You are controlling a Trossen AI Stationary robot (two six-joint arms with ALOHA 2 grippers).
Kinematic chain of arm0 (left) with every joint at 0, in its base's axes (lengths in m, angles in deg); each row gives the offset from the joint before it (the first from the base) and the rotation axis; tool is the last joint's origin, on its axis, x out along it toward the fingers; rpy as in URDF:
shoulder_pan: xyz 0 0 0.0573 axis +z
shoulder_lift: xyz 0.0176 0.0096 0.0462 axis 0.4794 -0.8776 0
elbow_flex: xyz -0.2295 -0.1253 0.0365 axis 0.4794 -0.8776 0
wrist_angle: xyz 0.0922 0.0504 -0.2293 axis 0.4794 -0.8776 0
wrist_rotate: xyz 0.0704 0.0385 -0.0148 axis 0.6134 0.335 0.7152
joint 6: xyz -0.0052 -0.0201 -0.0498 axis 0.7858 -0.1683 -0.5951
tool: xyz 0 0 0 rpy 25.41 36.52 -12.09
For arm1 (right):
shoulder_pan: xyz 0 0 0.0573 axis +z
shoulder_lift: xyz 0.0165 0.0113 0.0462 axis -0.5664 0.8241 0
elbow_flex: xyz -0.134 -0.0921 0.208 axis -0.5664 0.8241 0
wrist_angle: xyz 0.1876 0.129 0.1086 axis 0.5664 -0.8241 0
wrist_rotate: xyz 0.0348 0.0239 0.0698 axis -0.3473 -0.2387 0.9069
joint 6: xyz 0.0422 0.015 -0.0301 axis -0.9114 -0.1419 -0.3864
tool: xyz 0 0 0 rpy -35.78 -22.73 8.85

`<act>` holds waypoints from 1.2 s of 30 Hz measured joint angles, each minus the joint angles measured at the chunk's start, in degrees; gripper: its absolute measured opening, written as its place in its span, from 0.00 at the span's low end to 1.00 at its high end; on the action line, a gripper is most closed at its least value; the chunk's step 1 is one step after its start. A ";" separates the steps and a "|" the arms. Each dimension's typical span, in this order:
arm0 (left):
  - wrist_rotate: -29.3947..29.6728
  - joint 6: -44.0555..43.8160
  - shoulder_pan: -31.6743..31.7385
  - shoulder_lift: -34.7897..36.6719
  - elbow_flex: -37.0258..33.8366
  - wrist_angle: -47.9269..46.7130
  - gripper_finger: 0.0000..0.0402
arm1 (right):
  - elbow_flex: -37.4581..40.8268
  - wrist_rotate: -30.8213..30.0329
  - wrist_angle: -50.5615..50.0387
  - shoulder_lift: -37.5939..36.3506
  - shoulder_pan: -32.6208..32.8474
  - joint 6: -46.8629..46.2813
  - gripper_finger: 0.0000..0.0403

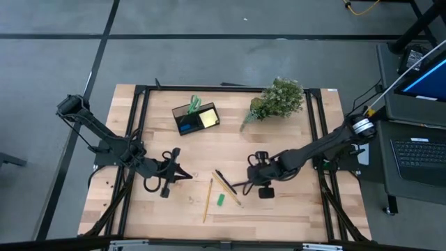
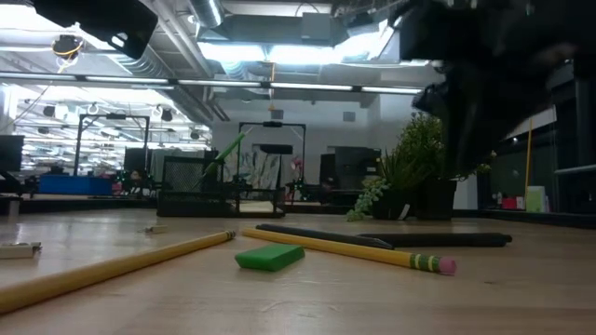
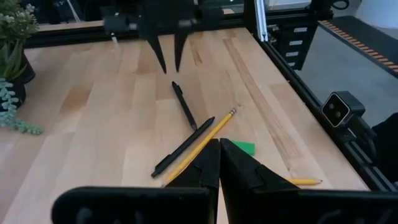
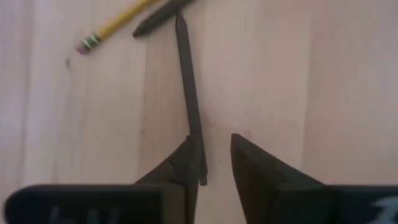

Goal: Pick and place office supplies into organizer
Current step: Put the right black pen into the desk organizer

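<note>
The black organizer [image 1: 196, 117] stands at the table's far middle, with green scissors, a blue block and a yellow pad in it. On the wood in front lie two black pens [image 3: 185, 106] [image 3: 183, 148], two yellow pencils [image 3: 202, 146] [image 1: 208, 199] and a green block [image 1: 220, 199]. My right gripper [image 4: 216, 149] is open a little and points down, just above the end of one pen [image 4: 188, 81], touching nothing. My left gripper [image 3: 219, 149] [image 1: 187, 176] is shut and empty, left of the pens.
A leafy potted plant [image 1: 279, 99] stands at the far right of the table. A black frame rail [image 1: 317, 132] runs along the table's edges. Bare wood lies between the organizer and the pens.
</note>
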 joint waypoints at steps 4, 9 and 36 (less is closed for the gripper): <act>0.02 0.03 0.00 0.00 0.00 0.13 0.01 | 0.00 0.04 1.22 3.79 0.00 0.19 0.33; 0.06 0.04 0.00 0.00 0.00 0.13 0.01 | 0.00 2.70 3.85 7.37 -0.02 0.12 0.41; 1.09 0.19 0.01 0.00 0.00 0.15 0.00 | -0.17 4.17 6.87 12.68 -1.97 -3.56 0.31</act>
